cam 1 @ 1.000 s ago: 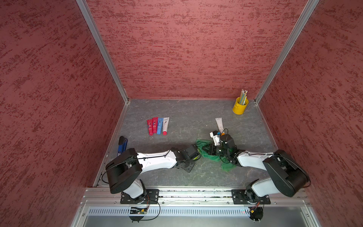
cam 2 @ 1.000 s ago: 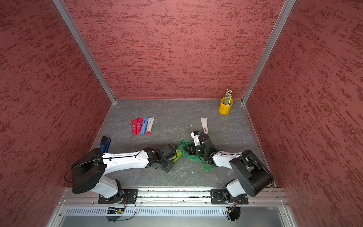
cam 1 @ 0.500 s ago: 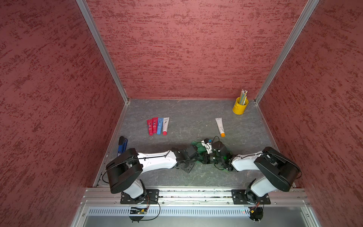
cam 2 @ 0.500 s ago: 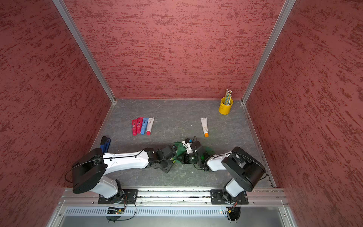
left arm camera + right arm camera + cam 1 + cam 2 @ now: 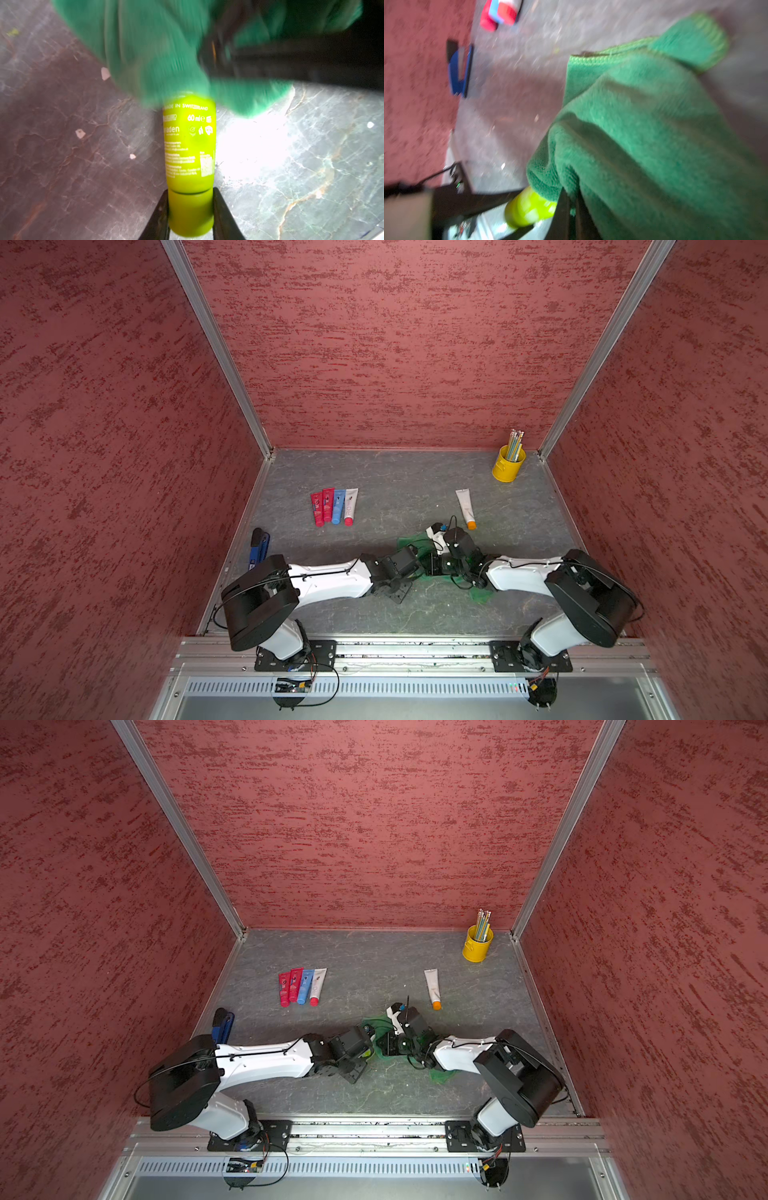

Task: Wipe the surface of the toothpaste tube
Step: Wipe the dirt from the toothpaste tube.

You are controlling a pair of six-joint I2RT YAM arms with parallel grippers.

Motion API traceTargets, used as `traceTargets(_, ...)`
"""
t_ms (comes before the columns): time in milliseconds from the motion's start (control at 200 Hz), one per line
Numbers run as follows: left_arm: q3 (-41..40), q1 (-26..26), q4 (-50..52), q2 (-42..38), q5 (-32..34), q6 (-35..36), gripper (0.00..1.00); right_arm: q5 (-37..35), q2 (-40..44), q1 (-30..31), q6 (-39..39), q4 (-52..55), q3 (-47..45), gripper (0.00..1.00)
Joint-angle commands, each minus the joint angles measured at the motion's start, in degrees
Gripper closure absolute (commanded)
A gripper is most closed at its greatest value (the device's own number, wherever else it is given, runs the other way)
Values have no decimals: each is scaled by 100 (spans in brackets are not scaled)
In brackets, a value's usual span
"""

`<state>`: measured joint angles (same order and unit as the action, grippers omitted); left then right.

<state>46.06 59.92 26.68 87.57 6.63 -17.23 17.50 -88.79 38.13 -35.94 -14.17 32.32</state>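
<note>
While the toothpaste tube (image 5: 189, 145) is clamped by the left gripper (image 5: 190, 209), the green cloth (image 5: 643, 124) is pinched tight by the right gripper (image 5: 572, 209).

Three red, mottled walls (image 5: 395, 344) are standing around a grey, veined floor (image 5: 395, 481). Aluminium posts (image 5: 217, 348) are running up both back corners, and a metal rail (image 5: 415, 649) is lying along the front edge. In the left wrist view, light is glaring white off the floor, while a brownish shadow is covering another part.
</note>
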Motion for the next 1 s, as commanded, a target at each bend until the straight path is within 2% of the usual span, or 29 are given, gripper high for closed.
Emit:
traceTargets(0, -38, 97, -145, -119, -170, 58, 99, -658, -237, -183, 338, 458, 209, 100)
traceTargets(105, 57, 99, -100, 33, -224, 102, 100, -137, -483, -104, 182, 46, 164, 100)
traceTargets(331, 78, 99, -110, 77, -234, 119, 100, 952, -720, 646, -346, -798, -61, 100)
traceTargets(426, 81, 98, -100, 99, -206, 105, 100, 1319, -783, 731, -525, -1191, -213, 100)
traceTargets(561, 94, 99, -87, 104, -195, 108, 100, 839, -701, 630, -228, -640, -133, 100)
traceTargets(777, 36, 99, -129, 15, -198, 97, 100, -174, -620, -211, 294, 163, 208, 100)
traceTargets(887, 84, 103, -92, 91, -180, 97, 100, -206, -693, -306, 320, 196, 379, 100)
traceTargets(997, 78, 98, -101, 80, -178, 97, 100, 164, -844, -234, 217, -68, 317, 100)
